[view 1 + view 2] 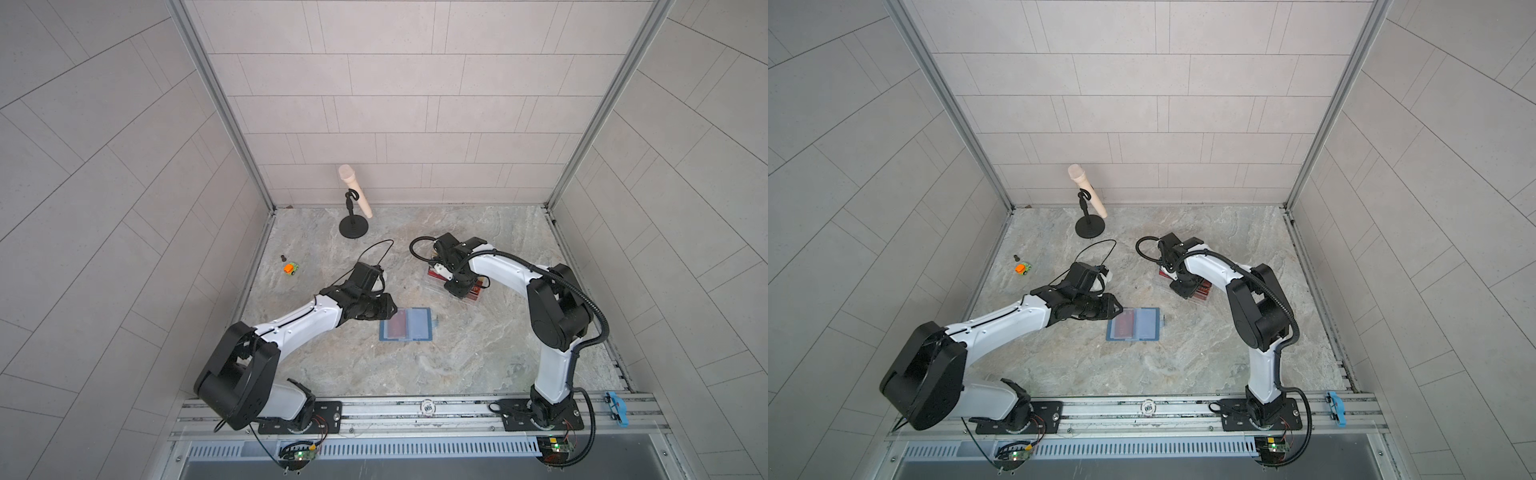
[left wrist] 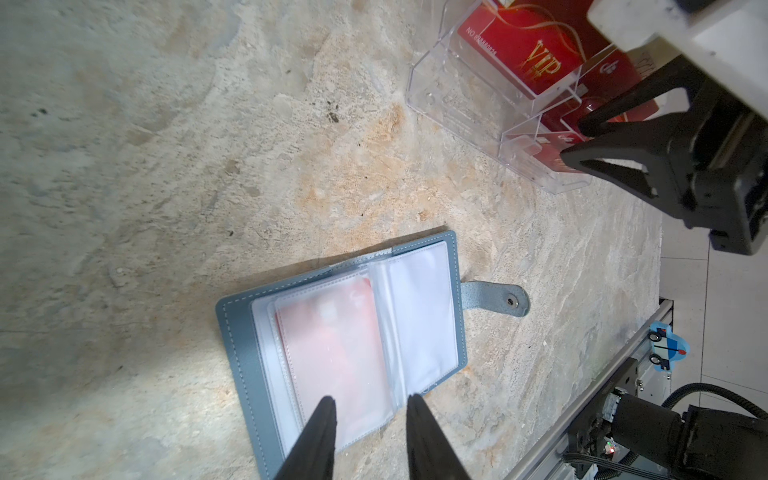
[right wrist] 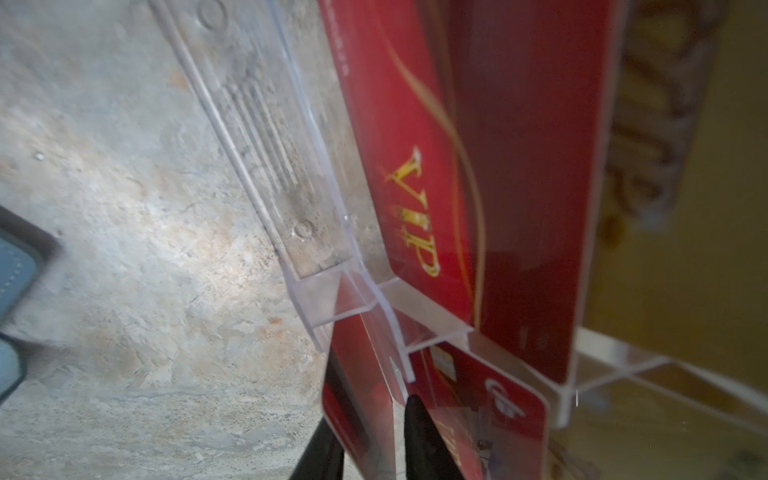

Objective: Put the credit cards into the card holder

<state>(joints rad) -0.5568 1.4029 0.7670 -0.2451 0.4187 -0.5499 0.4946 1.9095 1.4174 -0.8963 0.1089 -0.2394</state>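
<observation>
Marble tabletop [image 3: 124, 249]: right end effector [image 3: 368, 415] narrowly straddles a credit card [image 3: 357, 374].

From my seat I look down into a three-sided booth. The back wall [image 1: 399, 104] and the side walls [image 1: 104, 187] are clad in pale grey-beige tiles laid in staggered courses. Bare metal corner posts [image 1: 223, 108] run up where the walls meet. The work surface [image 1: 478, 357] has a marbled grey stone pattern with rusty tan veins, clearest in the left wrist view. Along the near edge lies a slotted aluminium rail [image 1: 374, 411], with a vented grille [image 1: 415, 449] below it. The light is soft and even; I think it falls from above.
</observation>
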